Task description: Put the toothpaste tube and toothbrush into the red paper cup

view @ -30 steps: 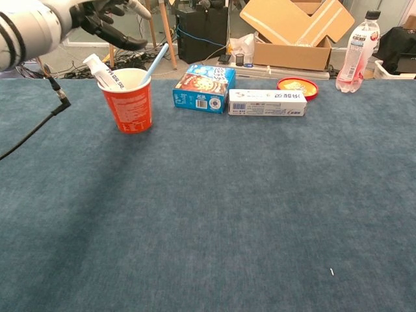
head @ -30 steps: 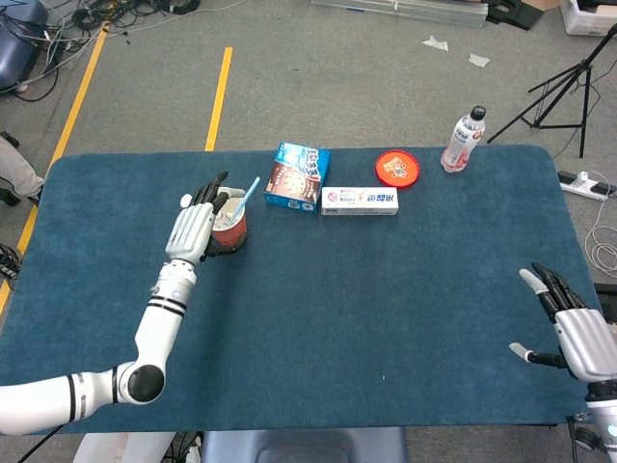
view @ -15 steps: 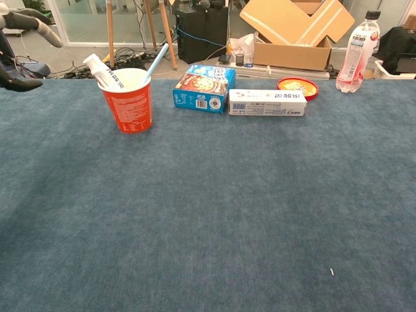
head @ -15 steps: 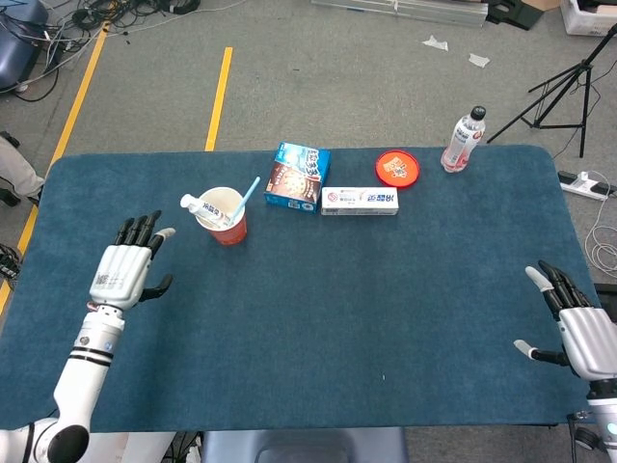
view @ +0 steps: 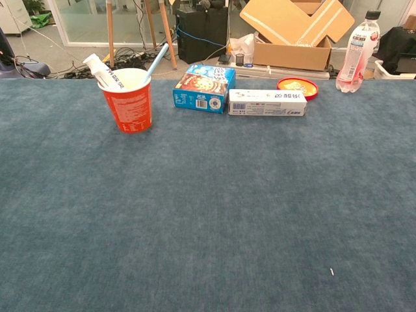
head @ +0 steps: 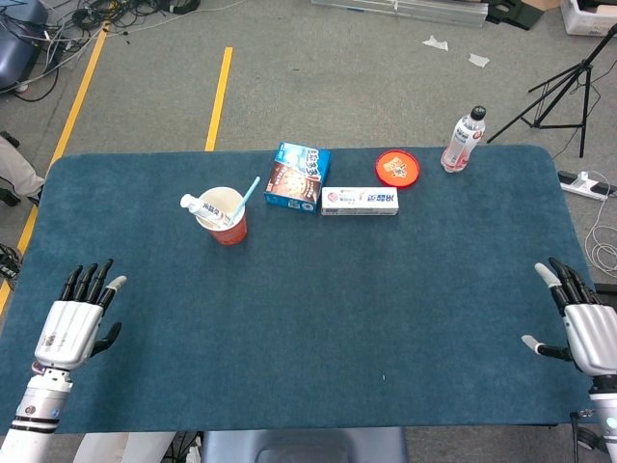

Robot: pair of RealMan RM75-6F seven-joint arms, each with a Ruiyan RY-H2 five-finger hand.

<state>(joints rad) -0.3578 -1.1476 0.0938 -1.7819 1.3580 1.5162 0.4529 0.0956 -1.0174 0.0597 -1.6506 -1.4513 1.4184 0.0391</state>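
Observation:
The red paper cup stands upright on the blue table at the left back. A white toothpaste tube leans out of its left rim. A light blue toothbrush leans out of its right rim. My left hand is near the table's front left corner, far from the cup, fingers spread and empty. My right hand is at the front right edge, fingers apart, holding nothing. Neither hand shows in the chest view.
Behind the cup's right lie a blue box, a long white toothpaste carton, a red round lid and a clear bottle. A cardboard box sits beyond the table.
My left hand left the cup and pulled back toward the front left corner, out of the chest view. The right hand drifted slightly to the right. Tube and brush stay in the cup.

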